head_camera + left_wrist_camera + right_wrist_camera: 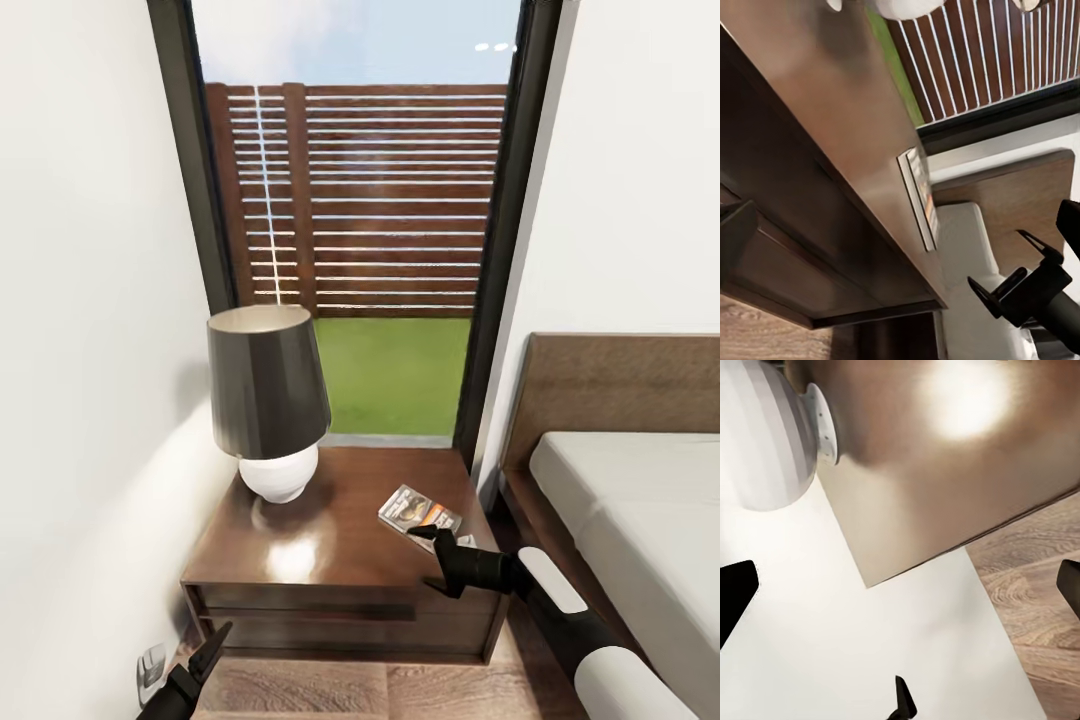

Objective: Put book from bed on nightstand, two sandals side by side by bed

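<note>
The book [421, 515] lies flat on the dark nightstand [330, 560], near its front right corner. It appears edge-on in the left wrist view [919, 196]. My right gripper [421, 558] hovers just in front of the book, open and holding nothing; its spread fingers [1020, 238] stand apart from the book. My left gripper [210, 650] hangs low in front of the nightstand's left corner, open, with one fingertip [735, 236] at the picture's edge. The bed [640, 500] is to the right. The sandals are out of view.
A lamp with a dark shade [265, 380] and a white base [278, 475] stands at the back left of the nightstand. A white wall closes the left side. A tall window [380, 250] is behind. A small white object [150, 665] is mounted on the wall just above the wood floor [400, 690].
</note>
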